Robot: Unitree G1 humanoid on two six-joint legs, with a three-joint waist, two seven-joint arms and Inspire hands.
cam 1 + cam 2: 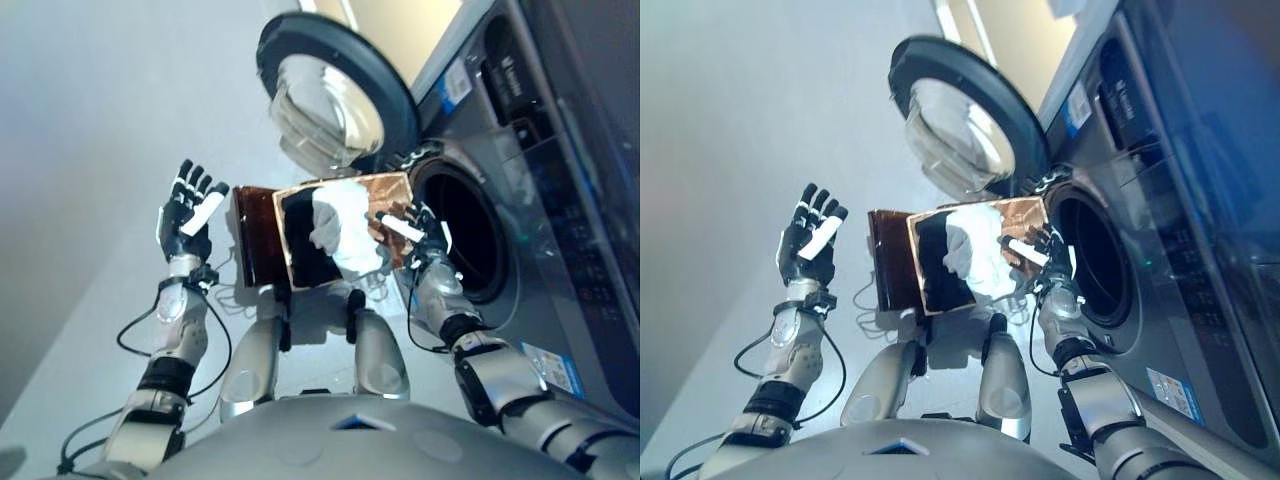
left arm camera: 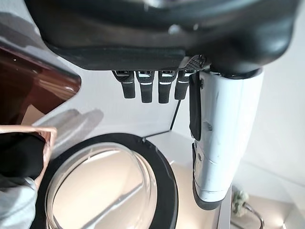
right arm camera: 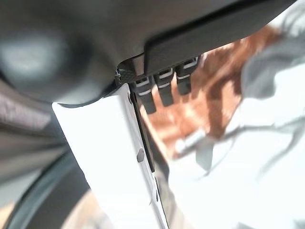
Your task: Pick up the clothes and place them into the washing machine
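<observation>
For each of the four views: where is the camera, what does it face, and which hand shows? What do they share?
Left eye: head, facing down at basket, washer; both hands.
Right eye: same scene, slightly shifted.
Left wrist: along left hand toward door.
Right wrist: along right hand toward clothes.
Shared: basket, clothes, door.

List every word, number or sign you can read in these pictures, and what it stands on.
None can be read.
Blue-and-white sticker on the washing machine top: print too blurred.
Blue sticker low on its front: print too small.
Control panel: markings too blurred.
</observation>
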